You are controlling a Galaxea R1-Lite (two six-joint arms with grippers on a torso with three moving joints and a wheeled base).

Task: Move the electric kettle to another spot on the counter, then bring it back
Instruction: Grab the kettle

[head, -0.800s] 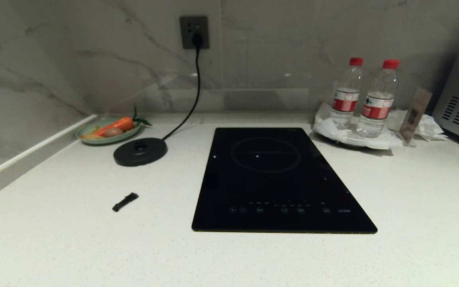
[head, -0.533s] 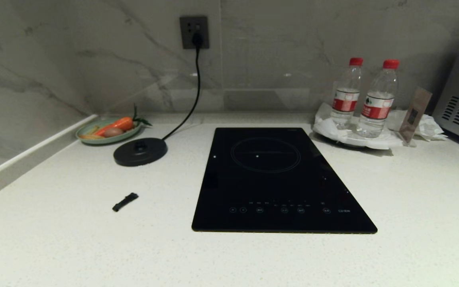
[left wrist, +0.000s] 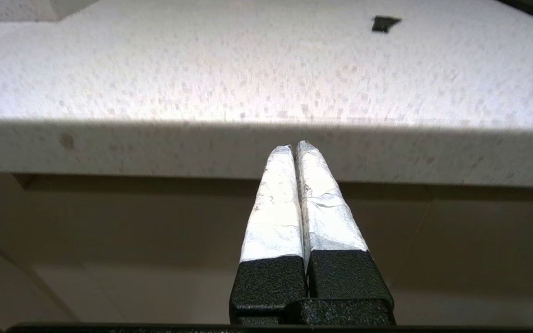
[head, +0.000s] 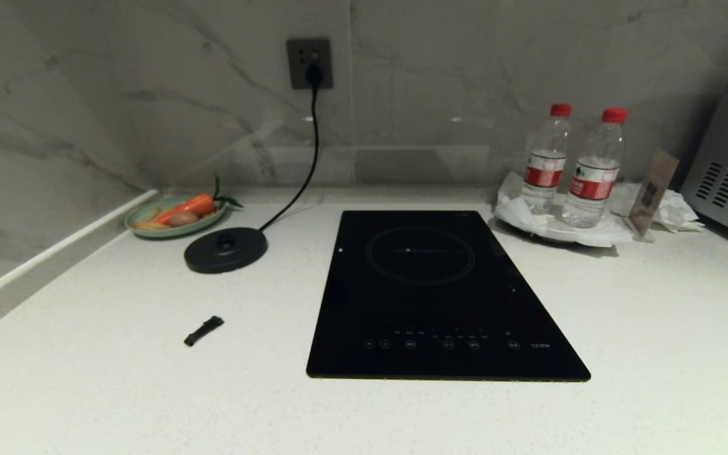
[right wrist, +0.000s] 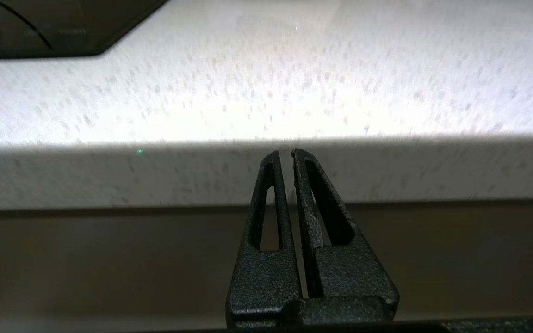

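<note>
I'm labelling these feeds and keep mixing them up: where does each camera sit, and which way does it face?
Head view: high on the robot, facing forward and down at the white speckled stone counter, black glass hob and round black corded base disc; no robot part shows.
Left wrist view: behind the shut, white-wrapped left gripper, in front of the counter's front edge.
Right wrist view: behind the shut black right gripper, likewise.
Shared: head and left wrist views both show the small black strip.
</note>
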